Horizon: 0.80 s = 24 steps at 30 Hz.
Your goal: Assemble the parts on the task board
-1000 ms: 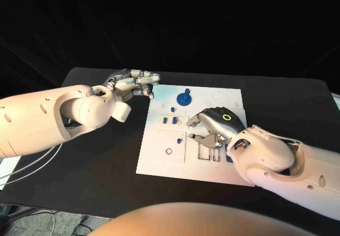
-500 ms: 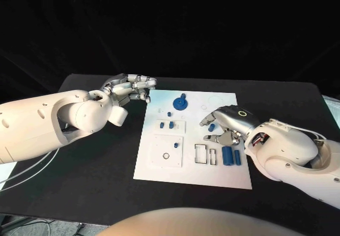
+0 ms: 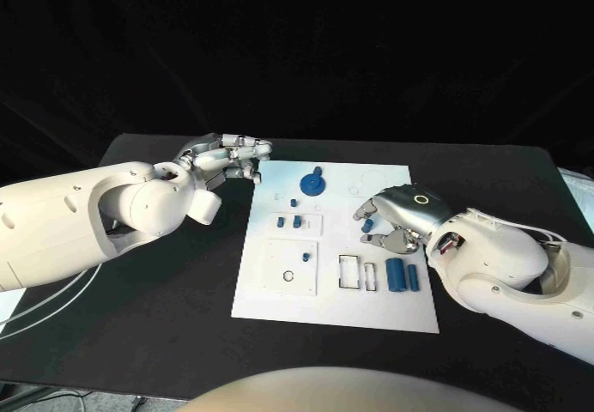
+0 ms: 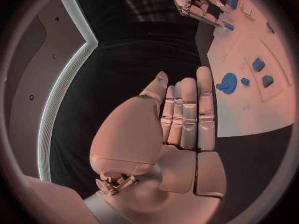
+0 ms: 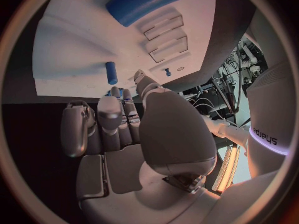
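Note:
The white task board (image 3: 279, 296) lies in the middle of the table. On it are a blue gear (image 3: 314, 183), small blue blocks (image 3: 291, 222), a small peg (image 3: 305, 256), and two blue cylinders (image 3: 405, 276) lying beside two open slots (image 3: 360, 272). My right hand (image 3: 397, 219) hovers over the board's right side with its fingers bent. A third blue cylinder (image 5: 111, 72) sits right at its fingertips (image 5: 107, 107); I cannot tell whether they grip it. My left hand (image 3: 229, 157) hangs by the board's far left corner, its fingers (image 4: 187, 114) close together and holding nothing.
The black table (image 3: 148, 283) has bare room to the left of and in front of the board. My left forearm (image 3: 75, 223) stretches across the table's left side, and my right forearm (image 3: 520, 275) covers its right side near the board's edge.
The camera has shifted. My right hand has moved off the slots toward the far side of the board, uncovering the two blue cylinders. My left hand has stayed by the far left corner.

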Motion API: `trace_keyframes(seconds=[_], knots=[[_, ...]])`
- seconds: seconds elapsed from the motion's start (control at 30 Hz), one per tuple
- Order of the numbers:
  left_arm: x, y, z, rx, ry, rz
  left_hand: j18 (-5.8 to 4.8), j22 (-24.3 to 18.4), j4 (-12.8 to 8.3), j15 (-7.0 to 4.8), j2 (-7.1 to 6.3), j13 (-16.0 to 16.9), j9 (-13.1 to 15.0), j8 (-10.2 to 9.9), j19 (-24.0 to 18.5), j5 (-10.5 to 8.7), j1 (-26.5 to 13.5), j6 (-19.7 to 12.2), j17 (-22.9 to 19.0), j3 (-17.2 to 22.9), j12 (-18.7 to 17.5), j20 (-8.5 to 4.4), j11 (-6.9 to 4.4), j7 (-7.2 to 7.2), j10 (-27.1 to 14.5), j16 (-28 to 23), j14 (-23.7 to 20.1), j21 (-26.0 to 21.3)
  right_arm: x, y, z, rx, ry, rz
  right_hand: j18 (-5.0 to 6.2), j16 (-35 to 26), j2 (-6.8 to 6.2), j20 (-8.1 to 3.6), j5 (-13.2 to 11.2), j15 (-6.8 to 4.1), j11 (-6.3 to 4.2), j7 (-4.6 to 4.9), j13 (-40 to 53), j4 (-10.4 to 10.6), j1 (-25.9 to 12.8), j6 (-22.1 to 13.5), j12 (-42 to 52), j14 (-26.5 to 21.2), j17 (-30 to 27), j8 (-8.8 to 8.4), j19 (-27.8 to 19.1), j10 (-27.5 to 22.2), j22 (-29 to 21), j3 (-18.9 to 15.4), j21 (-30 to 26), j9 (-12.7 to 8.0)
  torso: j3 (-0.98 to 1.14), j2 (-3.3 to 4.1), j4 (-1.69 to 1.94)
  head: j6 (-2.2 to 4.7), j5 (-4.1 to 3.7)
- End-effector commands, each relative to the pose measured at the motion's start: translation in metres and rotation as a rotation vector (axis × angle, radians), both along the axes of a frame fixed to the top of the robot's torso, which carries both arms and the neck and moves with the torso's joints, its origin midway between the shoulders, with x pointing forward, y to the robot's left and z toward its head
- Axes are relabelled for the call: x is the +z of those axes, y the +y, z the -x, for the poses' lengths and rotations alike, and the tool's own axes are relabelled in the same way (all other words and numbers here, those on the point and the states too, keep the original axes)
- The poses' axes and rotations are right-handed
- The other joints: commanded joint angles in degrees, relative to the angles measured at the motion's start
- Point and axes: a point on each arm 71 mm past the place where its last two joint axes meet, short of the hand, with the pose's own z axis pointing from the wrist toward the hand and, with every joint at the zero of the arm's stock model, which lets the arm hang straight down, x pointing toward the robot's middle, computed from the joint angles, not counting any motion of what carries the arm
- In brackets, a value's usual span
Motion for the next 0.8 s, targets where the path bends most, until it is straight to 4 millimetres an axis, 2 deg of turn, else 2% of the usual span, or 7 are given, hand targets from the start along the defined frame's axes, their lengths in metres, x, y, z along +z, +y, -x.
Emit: trace_keyframes(seconds=[0.03,0.3,0.47,0.8], knots=[[0.001,-0.003,0.000,-0.023,-0.012,0.011,0.64,-0.09,-0.33,-0.10,0.29,-0.09,-0.06,0.30,0.22,-0.12,0.34,-0.26,-0.10,-0.05,-0.17,0.18,-0.08,-0.01,-0.28,-0.28,0.03,-0.21,0.003,-0.001,-0.002,-0.019,-0.061,-0.002,1.12,-0.20,0.19,0.10,-0.39,0.02,-0.17,-0.26,0.01,0.20,0.51,0.22,0.33,-0.06,-0.06,0.00,-0.30,-0.22,-0.01,0.11,-0.24,-0.07,-0.04,0.03,0.11,0.12,-0.17],[-0.001,-0.004,0.000,-0.026,-0.008,0.010,0.64,-0.11,-0.35,-0.10,0.32,-0.10,-0.06,0.31,0.23,-0.12,0.39,-0.26,-0.11,-0.03,-0.17,0.18,-0.08,-0.02,-0.29,-0.29,0.03,-0.23,-0.003,-0.005,-0.009,-0.046,-0.032,0.028,1.12,-0.08,0.48,-0.03,-0.43,-0.15,-0.39,-0.13,0.04,0.33,0.81,0.65,0.62,-0.01,0.05,0.13,-0.27,0.26,0.00,0.35,-0.24,0.00,-0.09,0.02,0.07,0.14,0.08],[-0.002,-0.005,0.000,-0.028,-0.006,0.010,0.64,-0.13,-0.38,-0.10,0.34,-0.12,-0.07,0.32,0.24,-0.12,0.44,-0.27,-0.13,-0.03,-0.17,0.17,-0.08,-0.01,-0.29,-0.30,0.03,-0.25,-0.007,-0.006,-0.011,-0.057,0.002,0.062,1.13,-0.14,0.76,-0.48,-0.19,-0.56,-0.84,0.27,0.19,0.59,1.16,1.36,1.95,-0.03,-0.16,0.15,-0.24,2.92,-0.05,0.77,-0.30,0.05,-0.13,0.03,0.08,0.18,0.04],[-0.003,-0.006,0.000,-0.029,-0.005,0.011,0.64,-0.13,-0.38,-0.10,0.34,-0.12,-0.07,0.32,0.24,-0.12,0.44,-0.27,-0.13,-0.03,-0.17,0.17,-0.08,-0.01,-0.29,-0.30,0.03,-0.25,-0.010,-0.001,-0.012,-0.053,0.034,0.083,1.04,0.06,1.31,-0.80,0.04,-0.91,-1.22,0.95,0.13,0.67,1.63,2.98,2.53,0.02,0.01,0.47,0.05,4.81,0.32,1.72,-0.08,0.26,-0.08,-0.03,0.09,0.10,0.00]])
